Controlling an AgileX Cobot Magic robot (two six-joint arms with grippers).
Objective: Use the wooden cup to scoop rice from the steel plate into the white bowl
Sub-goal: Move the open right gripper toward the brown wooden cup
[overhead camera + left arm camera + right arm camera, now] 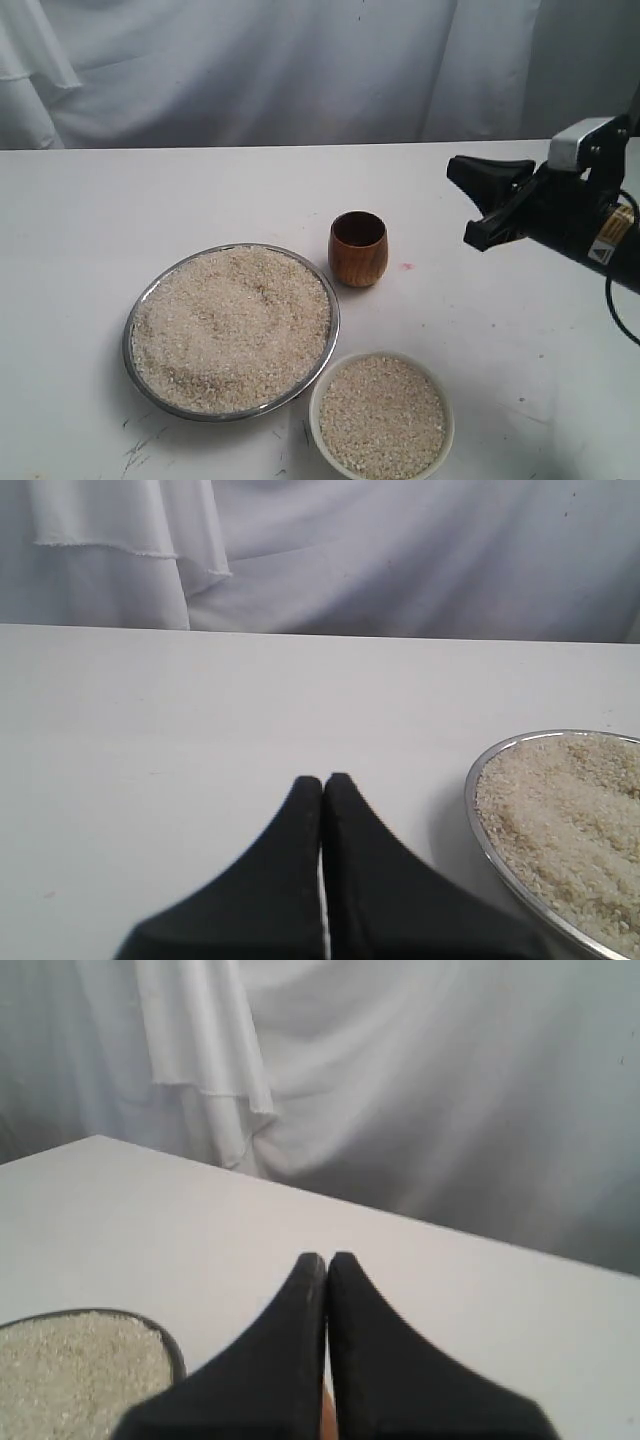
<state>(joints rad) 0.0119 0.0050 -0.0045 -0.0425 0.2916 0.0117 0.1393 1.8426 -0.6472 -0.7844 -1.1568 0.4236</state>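
Observation:
The steel plate [128,345] lies on the white table, heaped with rice [230,325]. The wooden cup [357,255] stands upright just behind the plate's right edge, empty and untouched. The white bowl [380,355] sits in front of the cup and holds rice too. My right gripper [458,170] hovers right of the cup, above the table, shut on nothing [327,1258]. A brown sliver of the cup [327,1415] shows between its fingers. My left gripper [323,780] is shut and empty, high over the table beside the plate's rim [478,805]; the exterior view does not show it.
A white cloth backdrop [300,70] hangs behind the table's far edge. A small pink mark [406,266] sits on the table right of the cup. The right arm's cable [618,310] loops at the right border.

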